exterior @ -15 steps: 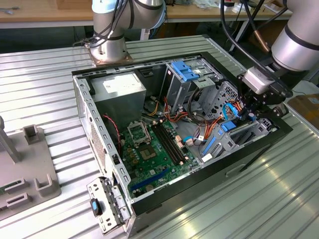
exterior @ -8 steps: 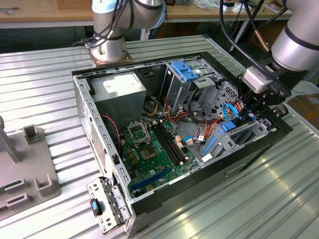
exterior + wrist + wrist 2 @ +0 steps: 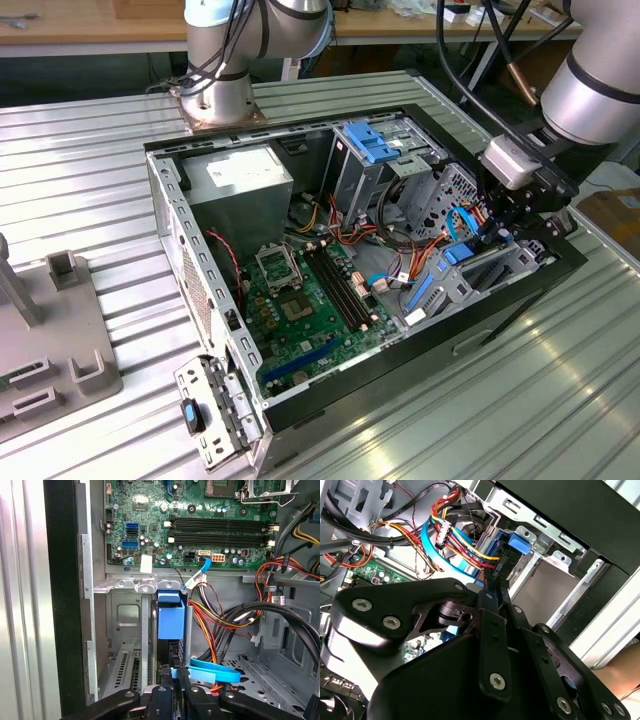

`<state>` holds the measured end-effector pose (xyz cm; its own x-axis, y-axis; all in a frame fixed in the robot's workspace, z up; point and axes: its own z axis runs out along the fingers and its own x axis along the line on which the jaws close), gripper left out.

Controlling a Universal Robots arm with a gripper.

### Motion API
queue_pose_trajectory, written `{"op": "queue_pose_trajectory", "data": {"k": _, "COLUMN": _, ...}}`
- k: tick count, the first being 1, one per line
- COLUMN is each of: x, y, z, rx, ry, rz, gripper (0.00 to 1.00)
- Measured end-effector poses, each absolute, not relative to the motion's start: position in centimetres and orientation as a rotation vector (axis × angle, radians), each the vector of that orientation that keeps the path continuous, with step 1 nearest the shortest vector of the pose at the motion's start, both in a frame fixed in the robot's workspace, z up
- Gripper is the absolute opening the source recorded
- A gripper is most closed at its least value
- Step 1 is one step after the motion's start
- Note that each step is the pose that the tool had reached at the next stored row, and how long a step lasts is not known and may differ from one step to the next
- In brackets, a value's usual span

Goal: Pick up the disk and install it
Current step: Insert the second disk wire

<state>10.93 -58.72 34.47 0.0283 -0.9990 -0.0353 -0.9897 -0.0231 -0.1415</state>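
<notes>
The disk [image 3: 171,617], a flat grey drive in bright blue plastic rails, stands on edge in the case's lower bay (install step, seemingly), black end effector [image 3: 175,687] clamped on its edge; next needs straight seating pressure.

This looks like a robotics lab or electronics workshop. An opened desktop computer case [image 3: 300,250] with a bare motherboard [image 3: 310,310] lies on a ribbed metal worktable [image 3: 90,170]. The robot arm's base [image 3: 215,95] is bolted at the far side, with wooden benches [image 3: 90,25] behind.
</notes>
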Motion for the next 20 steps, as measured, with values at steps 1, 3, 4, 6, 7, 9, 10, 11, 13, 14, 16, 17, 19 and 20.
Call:
{"op": "queue_pose_trajectory", "data": {"k": 1, "x": 10.93, "y": -58.72, "z": 34.47, "rx": -2.158, "ry": 2.103, "rz": -0.111, "gripper": 0.16}}
{"op": "queue_pose_trajectory", "data": {"k": 3, "x": 10.93, "y": -58.71, "z": 34.58, "rx": -2.157, "ry": 2.103, "rz": -0.11, "gripper": 0.16}}
{"op": "queue_pose_trajectory", "data": {"k": 4, "x": 10.93, "y": -58.71, "z": 34.81, "rx": -2.157, "ry": 2.103, "rz": -0.111, "gripper": 0.16}}
{"op": "queue_pose_trajectory", "data": {"k": 6, "x": 10.93, "y": -58.72, "z": 35.01, "rx": -2.157, "ry": 2.103, "rz": -0.111, "gripper": 0.16}}
{"op": "queue_pose_trajectory", "data": {"k": 7, "x": 10.93, "y": -58.71, "z": 35.01, "rx": -2.157, "ry": 2.103, "rz": -0.111, "gripper": 0.16}}
{"op": "queue_pose_trajectory", "data": {"k": 9, "x": 10.94, "y": -58.71, "z": 35.01, "rx": -2.157, "ry": 2.103, "rz": -0.111, "gripper": 0.16}}
{"op": "queue_pose_trajectory", "data": {"k": 10, "x": 10.93, "y": -58.71, "z": 35.01, "rx": -2.157, "ry": 2.103, "rz": -0.11, "gripper": 0.16}}
{"op": "queue_pose_trajectory", "data": {"k": 11, "x": 10.94, "y": -58.71, "z": 35.0, "rx": -2.156, "ry": 2.103, "rz": -0.109, "gripper": 0.16}}
{"op": "queue_pose_trajectory", "data": {"k": 13, "x": 10.94, "y": -58.71, "z": 34.93, "rx": -2.154, "ry": 2.101, "rz": -0.105, "gripper": 0.16}}
{"op": "queue_pose_trajectory", "data": {"k": 14, "x": 10.94, "y": -58.71, "z": 34.92, "rx": -2.153, "ry": 2.101, "rz": -0.103, "gripper": 0.16}}
{"op": "queue_pose_trajectory", "data": {"k": 16, "x": 10.94, "y": -58.67, "z": 34.88, "rx": -2.148, "ry": 2.097, "rz": -0.094, "gripper": 0.16}}
{"op": "queue_pose_trajectory", "data": {"k": 17, "x": 10.94, "y": -58.67, "z": 34.87, "rx": -2.148, "ry": 2.097, "rz": -0.093, "gripper": 0.16}}
{"op": "queue_pose_trajectory", "data": {"k": 19, "x": 10.94, "y": -58.68, "z": 34.82, "rx": -2.147, "ry": 2.097, "rz": -0.093, "gripper": 0.16}}
{"op": "queue_pose_trajectory", "data": {"k": 20, "x": 10.94, "y": -58.68, "z": 34.76, "rx": -2.147, "ry": 2.097, "rz": -0.093, "gripper": 0.16}}
